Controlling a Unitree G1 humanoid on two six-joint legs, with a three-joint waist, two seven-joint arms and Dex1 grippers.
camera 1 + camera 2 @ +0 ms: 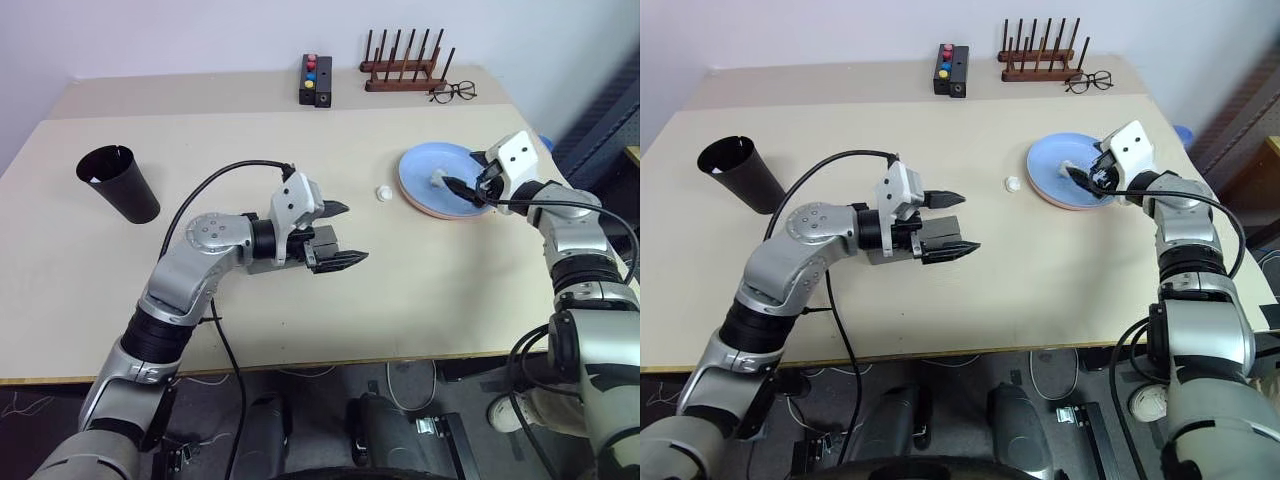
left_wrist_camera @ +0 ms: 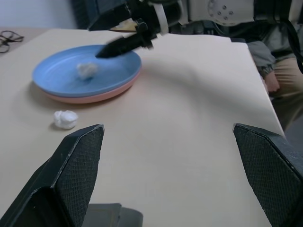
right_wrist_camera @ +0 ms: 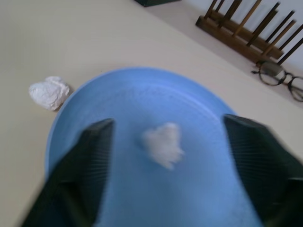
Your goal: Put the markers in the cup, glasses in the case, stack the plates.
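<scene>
The light blue plate (image 1: 425, 165) lies on top of the pink plate (image 2: 97, 97) at the table's right side. A white crumpled wad (image 1: 438, 179) rests on the blue plate. My right gripper (image 3: 166, 120) hovers open just over that wad, a finger on either side of it. My left gripper (image 1: 352, 233) hangs open above the middle of the table, pointing toward the plates with nothing between its fingers. The black cup (image 1: 118, 182) stands far left, tilted. The markers and the case are out of view.
A second white wad (image 1: 384, 193) lies on the table just left of the plates. At the back stand a black box with coloured buttons (image 1: 316, 79), a wooden peg rack (image 1: 405, 65) and wire-framed spectacles (image 1: 453, 92). A person (image 2: 277, 71) sits past the table's right edge.
</scene>
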